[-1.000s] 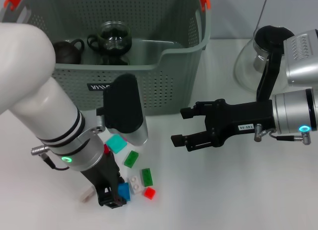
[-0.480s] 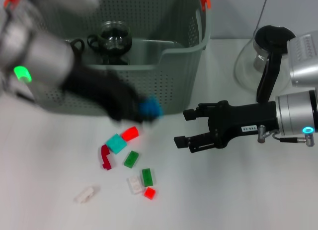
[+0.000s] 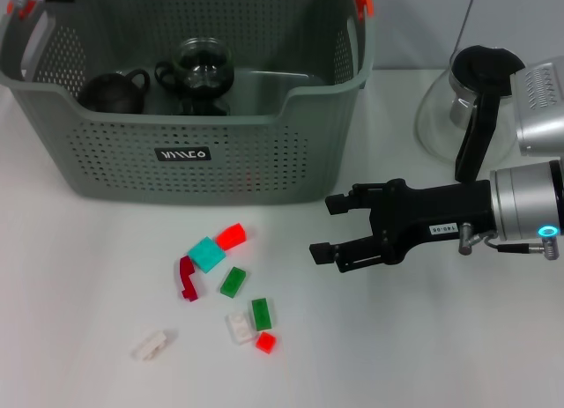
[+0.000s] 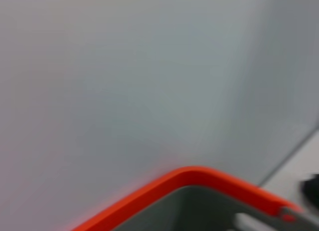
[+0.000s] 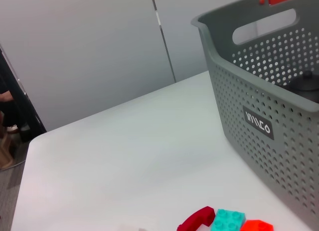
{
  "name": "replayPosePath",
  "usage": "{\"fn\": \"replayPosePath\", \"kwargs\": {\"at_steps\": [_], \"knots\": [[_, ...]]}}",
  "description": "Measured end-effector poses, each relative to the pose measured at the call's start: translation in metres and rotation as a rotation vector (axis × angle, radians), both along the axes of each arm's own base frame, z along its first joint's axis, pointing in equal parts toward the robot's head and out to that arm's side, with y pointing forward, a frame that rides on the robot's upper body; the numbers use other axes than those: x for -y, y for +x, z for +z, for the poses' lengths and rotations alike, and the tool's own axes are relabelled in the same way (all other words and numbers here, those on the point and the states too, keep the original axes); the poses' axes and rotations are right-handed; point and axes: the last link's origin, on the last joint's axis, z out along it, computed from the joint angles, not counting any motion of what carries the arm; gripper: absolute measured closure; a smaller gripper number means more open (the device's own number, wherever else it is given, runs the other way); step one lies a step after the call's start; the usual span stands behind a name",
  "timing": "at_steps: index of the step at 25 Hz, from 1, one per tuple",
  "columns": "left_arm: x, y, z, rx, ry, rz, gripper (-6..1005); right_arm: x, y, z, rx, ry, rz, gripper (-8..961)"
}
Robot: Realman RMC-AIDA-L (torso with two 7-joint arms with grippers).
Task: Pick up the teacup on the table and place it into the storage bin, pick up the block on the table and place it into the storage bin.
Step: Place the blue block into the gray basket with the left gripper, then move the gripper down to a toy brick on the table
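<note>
Right gripper hovers over the table, jaws spread and empty, just right of the block pile. Left gripper is out of the head view; its wrist camera shows mostly wall and the orange handle clip, so I can't tell its state.

Storage bin sits far-left with a dark teacup and a glass teacup inside. Blocks lie on the table near it: teal block, red block, green block, white block.

Risks: blocks lie nearly touching, so spread jaws could nudge neighbours. The glass carafe is close behind the right arm; a swing back could clip it. The bin's tall front wall needs a lift to clear.

Open room: bare table near-right and left of the pile.
</note>
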Motion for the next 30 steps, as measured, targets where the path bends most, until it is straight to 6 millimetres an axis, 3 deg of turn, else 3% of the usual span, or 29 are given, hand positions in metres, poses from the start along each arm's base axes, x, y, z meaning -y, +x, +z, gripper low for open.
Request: {"fn": "replayPosePath", "kwargs": {"at_steps": [4, 9, 12, 16, 19, 21, 22, 23, 25, 30], "knots": [[-0.015, -0.01, -0.017, -0.034, 0.047, 0.038, 496, 0.001, 0.0, 0.0, -0.002, -0.002, 0.0, 36], [-0.014, -0.006, -0.017, -0.038, 0.05, 0.028, 316, 0.001, 0.0, 0.0, -0.002, -0.003, 0.001, 36], [-0.003, -0.001, -0.01, -0.021, 0.028, 0.008, 271, 0.001, 0.0, 0.0, -0.003, -0.003, 0.002, 36], [0.053, 0.014, -0.007, -0.066, -0.196, -0.191, 211, 0.0, 0.0, 0.0, -0.001, 0.002, 0.0, 36], [0.103, 0.011, -0.013, -0.179, -0.395, -0.344, 166, -0.001, -0.001, 0.0, -0.001, 0.003, -0.003, 36], [0.103, 0.011, -0.013, -0.179, -0.395, -0.344, 136, -0.002, -0.001, 0.0, 0.0, 0.007, -0.004, 36], [0.12, 0.007, -0.017, -0.23, -0.456, -0.385, 121, -0.002, -0.001, 0.0, 0.001, 0.009, -0.005, 37], [0.151, -0.013, -0.032, -0.393, -0.551, -0.416, 98, -0.003, -0.001, 0.0, 0.001, 0.012, -0.007, 37], [0.158, -0.021, -0.04, -0.464, -0.57, -0.401, 53, -0.003, -0.001, 0.0, -0.001, 0.016, -0.01, 37], [0.163, -0.049, -0.066, -0.621, -0.68, -0.276, 52, -0.004, -0.001, -0.001, -0.002, 0.025, -0.016, 38]]}}
